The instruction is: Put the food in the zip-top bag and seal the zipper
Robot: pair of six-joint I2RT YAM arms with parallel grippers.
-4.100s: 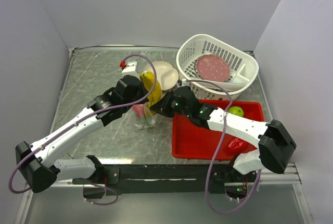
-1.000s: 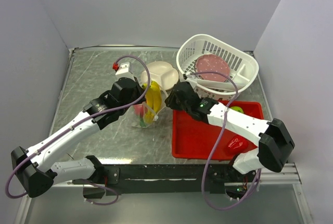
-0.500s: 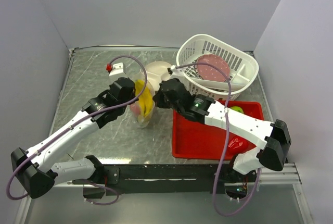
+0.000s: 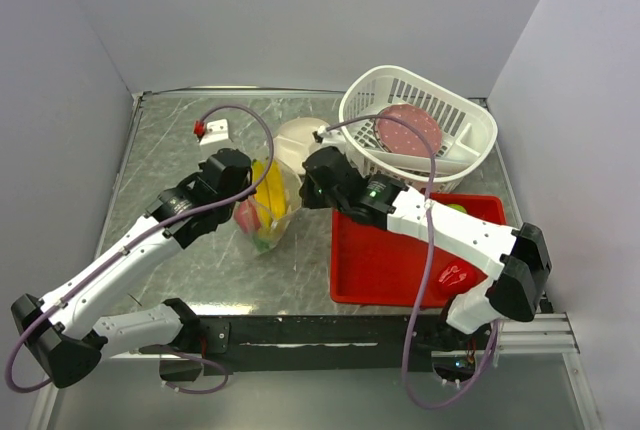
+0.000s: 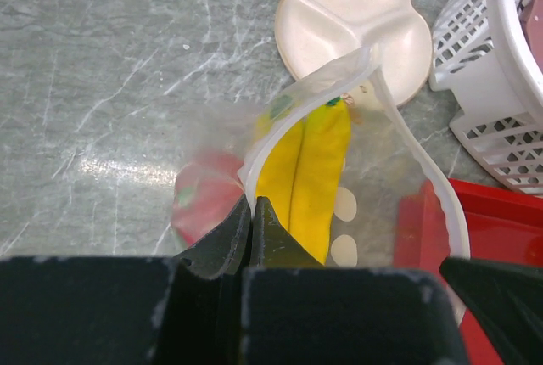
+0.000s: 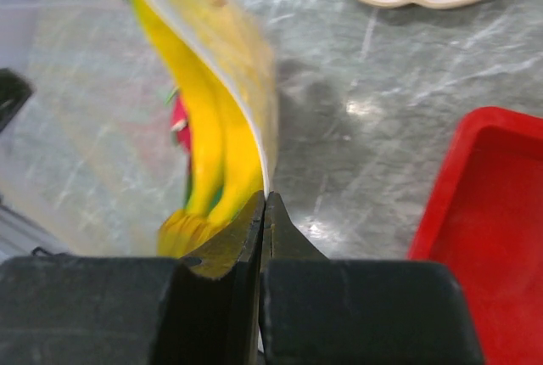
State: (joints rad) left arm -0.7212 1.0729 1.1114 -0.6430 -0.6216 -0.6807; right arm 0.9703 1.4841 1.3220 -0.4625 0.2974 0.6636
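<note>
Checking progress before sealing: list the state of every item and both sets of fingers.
zip-top bag: mouth open, unsealed
banana: inside bag
dragon fruit: inside bag
green apple: outside, in red tray
left fingers: shut on bag rim
right fingers: shut on bag rim

The zip-top bag point(image 4: 280, 222) is clear with white dots; a yellow banana point(image 4: 270, 190) and a pink-red dragon fruit point(image 4: 245, 216) show through it. The table point(image 4: 170, 150) is grey-green, veined like marble. Lower right, the tray point(image 4: 385, 270) is bright red. Upper right, the slotted basket point(image 4: 478, 140) is white and its disc point(image 4: 408, 130) is reddish and speckled. The divided plate point(image 4: 292, 138) is cream. The arms point(image 4: 120, 260) are white and black, with purple cables point(image 4: 255, 122).
</note>
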